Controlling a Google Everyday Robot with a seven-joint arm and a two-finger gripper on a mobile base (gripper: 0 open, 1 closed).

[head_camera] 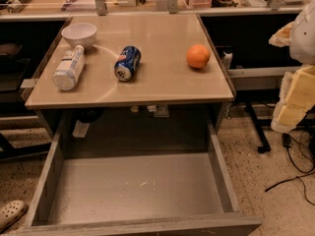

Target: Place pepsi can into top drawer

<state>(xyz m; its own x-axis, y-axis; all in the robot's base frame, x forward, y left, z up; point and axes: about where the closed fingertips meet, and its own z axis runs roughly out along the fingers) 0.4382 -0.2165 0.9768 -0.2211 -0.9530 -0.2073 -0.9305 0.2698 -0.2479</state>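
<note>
The pepsi can [127,63], blue with a silver end, lies on its side on the beige tabletop [162,77], left of centre. The top drawer [138,188] is pulled wide open below the tabletop's front edge, and its pale bottom holds nothing. My gripper [295,100] hangs at the far right edge of the view, beside the table and off its surface. It is well to the right of the can and holds nothing that I can see.
A white plastic bottle [69,69] lies on its side left of the can, with a white bowl [79,34] behind it. An orange [198,56] sits to the right of the can. Cables [295,171] run across the floor at the right. A shoe [11,214] lies at the lower left.
</note>
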